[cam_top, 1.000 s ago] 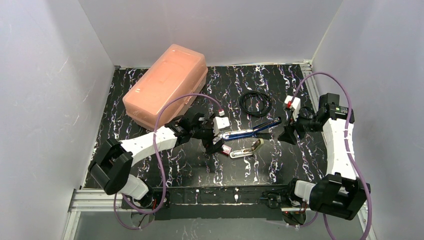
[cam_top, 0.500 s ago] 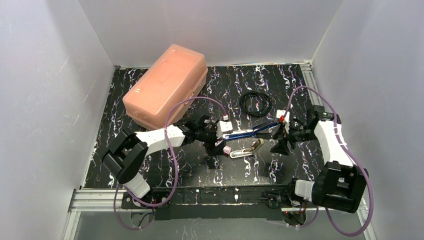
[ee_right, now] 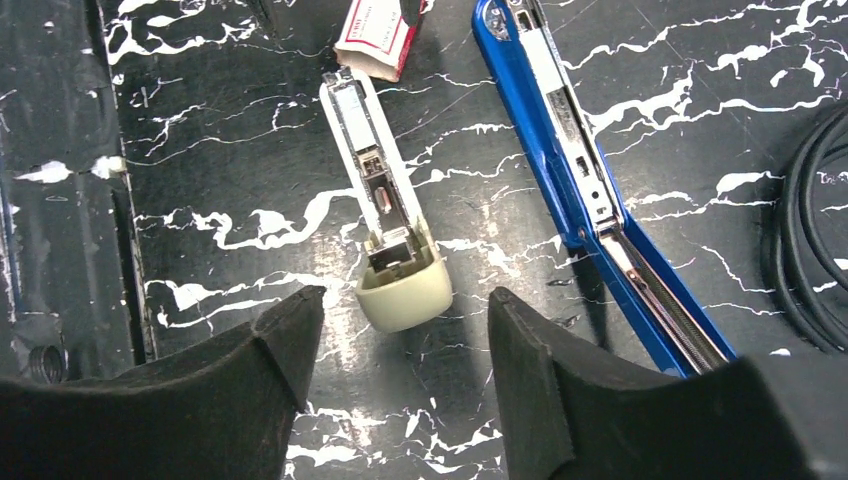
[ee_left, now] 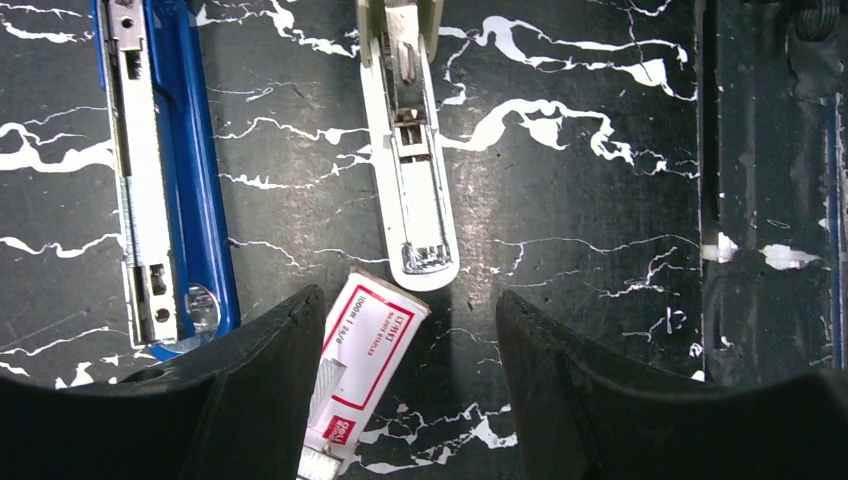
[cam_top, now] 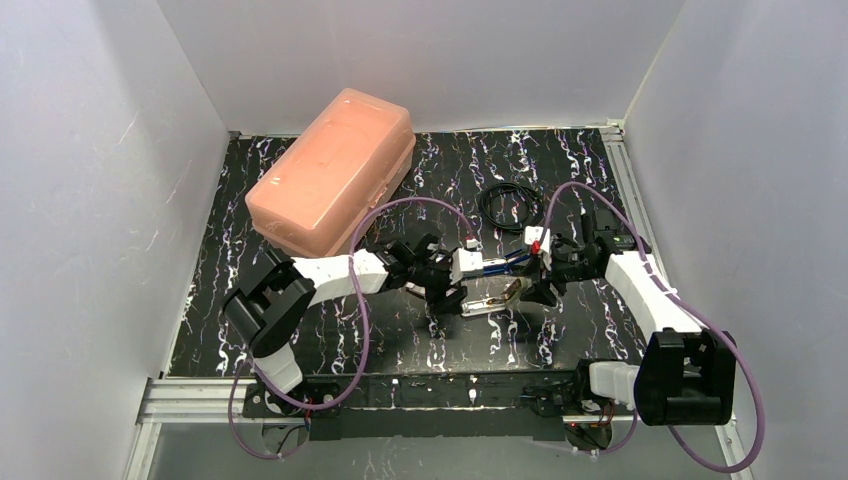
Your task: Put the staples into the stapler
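The staples are a small red-and-white box [ee_left: 360, 375] lying flat on the black marbled table, with a grey tray poking out at its near end. My left gripper [ee_left: 408, 298] stands open over the box, which lies beside the left finger [ee_left: 270, 380] with a gap to the other finger. A blue stapler [ee_left: 165, 170] lies opened out with its metal channel up, and a smaller cream stapler [ee_left: 410, 150] lies beside it. My right gripper [ee_right: 405, 295] is open, its fingertips on either side of the cream stapler's rounded end [ee_right: 400, 290], not touching it. The blue stapler [ee_right: 580, 170] lies behind it.
A large salmon-pink plastic case [cam_top: 335, 165] sits at the back left. A coiled black cable [cam_top: 510, 205] lies behind the staplers, also at the right edge of the right wrist view. White walls enclose the table, and a metal rail [cam_top: 400, 390] runs along the front.
Both arms have swung inward toward the staplers. The left gripper slid right over the staples box and its jaws narrowed. The right gripper moved left and down to the cream stapler.
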`<action>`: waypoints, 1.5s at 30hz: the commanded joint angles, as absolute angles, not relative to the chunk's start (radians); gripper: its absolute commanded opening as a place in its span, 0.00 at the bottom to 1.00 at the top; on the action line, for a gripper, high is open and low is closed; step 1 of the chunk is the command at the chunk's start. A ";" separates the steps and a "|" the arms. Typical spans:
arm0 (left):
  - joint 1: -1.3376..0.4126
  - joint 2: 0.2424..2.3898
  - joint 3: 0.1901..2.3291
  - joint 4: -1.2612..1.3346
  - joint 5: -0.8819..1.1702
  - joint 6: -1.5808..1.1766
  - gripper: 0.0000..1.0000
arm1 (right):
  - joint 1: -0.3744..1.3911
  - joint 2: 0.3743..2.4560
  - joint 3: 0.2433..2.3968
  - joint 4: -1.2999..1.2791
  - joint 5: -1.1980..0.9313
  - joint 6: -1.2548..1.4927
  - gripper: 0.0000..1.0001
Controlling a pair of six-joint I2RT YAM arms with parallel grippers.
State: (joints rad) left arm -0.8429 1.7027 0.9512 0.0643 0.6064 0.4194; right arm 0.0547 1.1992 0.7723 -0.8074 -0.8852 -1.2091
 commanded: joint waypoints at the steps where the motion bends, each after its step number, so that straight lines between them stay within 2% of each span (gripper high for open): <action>1: -0.847 1.712 0.993 0.066 0.623 0.424 0.59 | 0.080 1.219 0.782 -0.738 -0.882 -1.187 0.65; 9: -0.861 1.733 1.002 0.066 0.631 0.418 0.55 | 0.132 1.237 0.784 -0.751 -0.847 -1.191 0.54; 20: -0.877 1.753 1.004 0.077 0.634 0.412 0.44 | 0.163 1.235 0.788 -0.752 -0.821 -1.171 0.43; 28: -0.882 1.762 0.980 0.125 0.634 0.388 0.40 | 0.174 1.237 0.791 -0.744 -0.817 -1.143 0.39; 32: -0.882 1.767 0.978 0.130 0.635 0.387 0.34 | 0.179 1.237 0.795 -0.742 -0.827 -1.125 0.37; 39: -0.883 1.776 0.963 0.133 0.640 0.390 0.19 | 0.203 1.236 0.802 -0.699 -0.835 -1.055 0.35; 45: -0.883 1.778 0.945 0.145 0.640 0.378 0.12 | 0.240 1.231 0.795 -0.646 -0.831 -0.987 0.34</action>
